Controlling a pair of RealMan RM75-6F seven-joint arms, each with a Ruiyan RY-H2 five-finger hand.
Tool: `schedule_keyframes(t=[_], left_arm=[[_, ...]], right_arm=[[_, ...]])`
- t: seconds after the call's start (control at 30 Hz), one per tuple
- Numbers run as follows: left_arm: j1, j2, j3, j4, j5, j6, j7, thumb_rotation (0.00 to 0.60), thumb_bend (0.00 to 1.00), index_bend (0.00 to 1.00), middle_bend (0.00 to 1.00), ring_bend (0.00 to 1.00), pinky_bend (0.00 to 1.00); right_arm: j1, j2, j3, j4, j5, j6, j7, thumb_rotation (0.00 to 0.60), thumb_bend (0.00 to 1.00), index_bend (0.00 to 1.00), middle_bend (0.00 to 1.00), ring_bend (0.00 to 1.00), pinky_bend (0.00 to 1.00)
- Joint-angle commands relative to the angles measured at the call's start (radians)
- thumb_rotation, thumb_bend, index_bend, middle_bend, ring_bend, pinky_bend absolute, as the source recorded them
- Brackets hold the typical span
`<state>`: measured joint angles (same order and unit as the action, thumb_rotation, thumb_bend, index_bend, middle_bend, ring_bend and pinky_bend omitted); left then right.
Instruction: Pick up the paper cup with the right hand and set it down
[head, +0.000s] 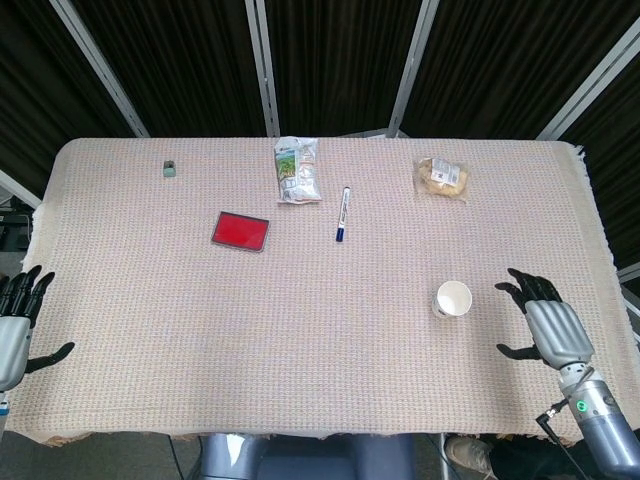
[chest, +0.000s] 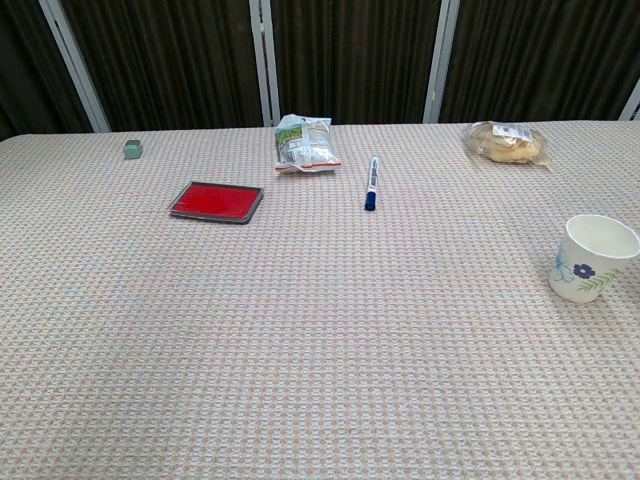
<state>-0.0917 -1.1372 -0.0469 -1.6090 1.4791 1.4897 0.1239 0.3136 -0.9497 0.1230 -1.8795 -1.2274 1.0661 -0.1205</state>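
Note:
A white paper cup (head: 452, 299) with a blue flower print (chest: 594, 257) stands upright on the right half of the table. In the head view my right hand (head: 545, 324) hovers just right of the cup, fingers spread, holding nothing and apart from the cup. At the table's left edge my left hand (head: 14, 329) is likewise spread and holds nothing. Neither hand appears in the chest view.
A woven cloth (head: 330, 330) covers the table. Toward the back lie a red flat case (head: 241, 231), a blue marker (head: 342, 213), a snack packet (head: 298, 170), a bagged bun (head: 442, 178) and a small green block (head: 170, 168).

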Motion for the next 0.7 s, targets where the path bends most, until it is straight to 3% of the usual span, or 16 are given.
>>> schedule_keyframes(t=[0.03, 0.33, 0.7], left_arm=[[-0.001, 0.0, 0.0, 0.0, 0.0, -0.001, -0.001, 0.6, 0.08, 0.0, 0.0, 0.0, 0.0], [-0.003, 0.001, -0.001, 0.0, -0.001, -0.004, 0.001, 0.6, 0.08, 0.0, 0.0, 0.0, 0.0], [-0.006, 0.0, -0.004, -0.004, -0.006, -0.009, 0.008, 0.6, 0.08, 0.0, 0.0, 0.0, 0.0]], right_arm=[[0.054, -0.032, 0.025, -0.006, 0.078, -0.04, -0.073, 0.6, 0.06, 0.2, 0.0, 0.0, 0.0], [0.133, -0.101, 0.025, 0.029, 0.233, -0.093, -0.191, 0.6, 0.06, 0.24, 0.0, 0.0, 0.0], [0.202, -0.193, 0.024, 0.064, 0.323, -0.086, -0.27, 0.6, 0.06, 0.23, 0.0, 0.0, 0.0]])
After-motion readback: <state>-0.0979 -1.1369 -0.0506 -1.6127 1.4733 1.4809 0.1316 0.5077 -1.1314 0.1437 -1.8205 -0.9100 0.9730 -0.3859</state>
